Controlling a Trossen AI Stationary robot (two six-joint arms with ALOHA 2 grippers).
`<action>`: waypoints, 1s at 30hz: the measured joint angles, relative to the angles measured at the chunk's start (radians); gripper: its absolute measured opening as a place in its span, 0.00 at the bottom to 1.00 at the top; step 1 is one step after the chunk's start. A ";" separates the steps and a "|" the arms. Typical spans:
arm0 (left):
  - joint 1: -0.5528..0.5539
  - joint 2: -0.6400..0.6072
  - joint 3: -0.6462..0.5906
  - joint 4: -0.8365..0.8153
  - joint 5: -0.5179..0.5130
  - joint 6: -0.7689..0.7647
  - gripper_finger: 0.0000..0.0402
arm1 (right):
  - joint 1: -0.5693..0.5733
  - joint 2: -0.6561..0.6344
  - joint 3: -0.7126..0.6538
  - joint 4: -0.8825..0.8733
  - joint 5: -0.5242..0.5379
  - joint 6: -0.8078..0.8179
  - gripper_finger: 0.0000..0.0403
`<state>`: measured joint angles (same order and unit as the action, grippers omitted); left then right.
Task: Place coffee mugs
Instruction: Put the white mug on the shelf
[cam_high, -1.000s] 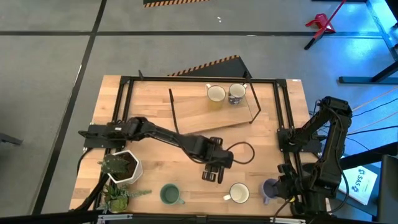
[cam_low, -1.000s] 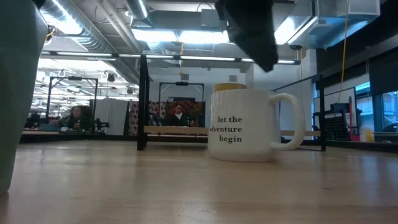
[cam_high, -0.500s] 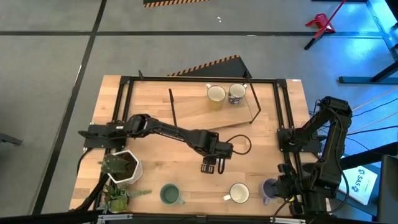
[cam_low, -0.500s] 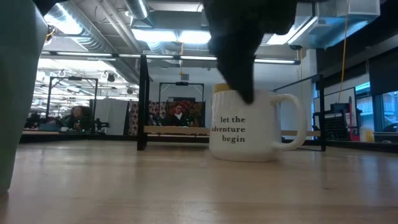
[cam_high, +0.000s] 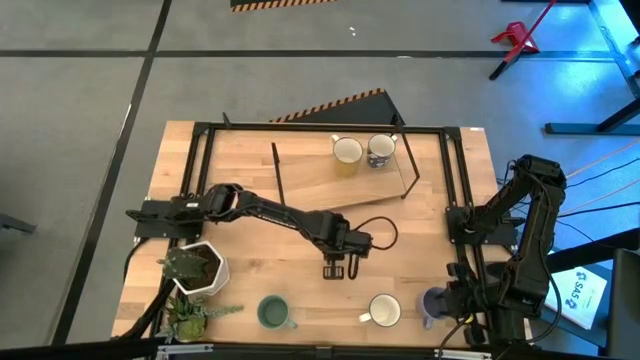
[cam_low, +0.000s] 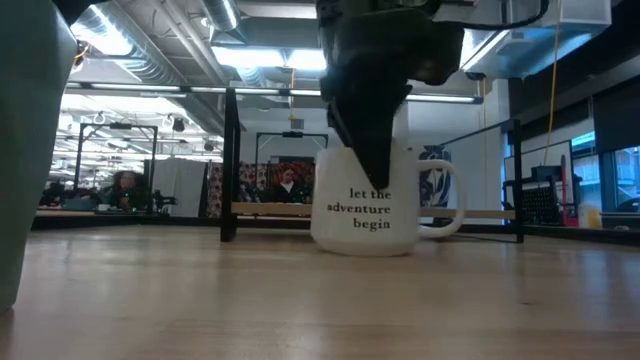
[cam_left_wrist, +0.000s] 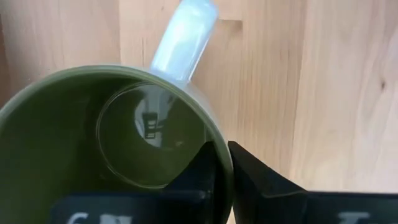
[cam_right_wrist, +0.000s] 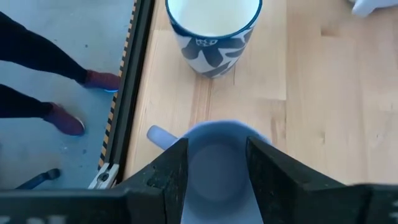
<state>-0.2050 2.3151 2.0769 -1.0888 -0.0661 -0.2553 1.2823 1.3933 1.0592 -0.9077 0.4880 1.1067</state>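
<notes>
A white mug (cam_low: 365, 215) with black words and an olive green inside (cam_left_wrist: 112, 155) stands on the table's middle, its pale handle (cam_left_wrist: 180, 37) toward the right edge. In the high view my left gripper (cam_high: 340, 262) hides it. That gripper (cam_left_wrist: 221, 155) is shut on its rim. At the near right corner a lavender mug (cam_high: 432, 305) sits below the open fingers of my right gripper (cam_right_wrist: 217, 155), with its handle (cam_right_wrist: 158, 137) sticking out past one fingertip. My left gripper pinches the mug's rim (cam_left_wrist: 214, 134), about a quarter turn round from the handle, on the mug's near side. One finger (cam_left_wrist: 199, 171) is inside the mug and one (cam_left_wrist: 258, 174) outside. The fingers point down from above. The mug stands upright with its base on the table. My right gripper has the lavender mug below its two fingers (cam_right_wrist: 168, 174). It comes slanting down from the table's right. Nothing is in the gap. Whether the mug's base is off the table I cannot tell.
Two mugs (cam_high: 347, 150) (cam_high: 380, 150) stand on a wooden board (cam_high: 320, 185) at the far side, inside a black frame (cam_high: 300, 127). A teal mug (cam_high: 272, 312), a white mug (cam_high: 385, 310), the lavender mug (cam_right_wrist: 211, 31) and a potted plant (cam_high: 195, 268) line the near edge. A person's feet (cam_right_wrist: 62, 118) show beyond it.
My left gripper has gone a little toward the far edge and down over the white mug's near rim, and has taken hold of it. The mug has slid slightly toward the table's left edge and stays upright on the table.
</notes>
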 joint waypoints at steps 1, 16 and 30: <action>0.001 -0.006 -0.001 -0.002 0.022 -0.035 0.04 | 0.000 0.000 0.000 0.000 0.005 0.000 0.37; 0.092 -0.235 0.000 -0.211 -0.256 -0.563 0.04 | 0.000 0.000 0.000 -0.009 0.099 0.000 0.37; 0.286 -0.204 0.000 -0.246 -0.231 -0.523 0.04 | 0.000 -0.001 0.000 -0.016 0.116 0.049 0.37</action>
<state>0.0812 2.1109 2.0766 -1.3351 -0.2971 -0.7782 1.2819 1.3926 1.0592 -0.9233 0.6044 1.1552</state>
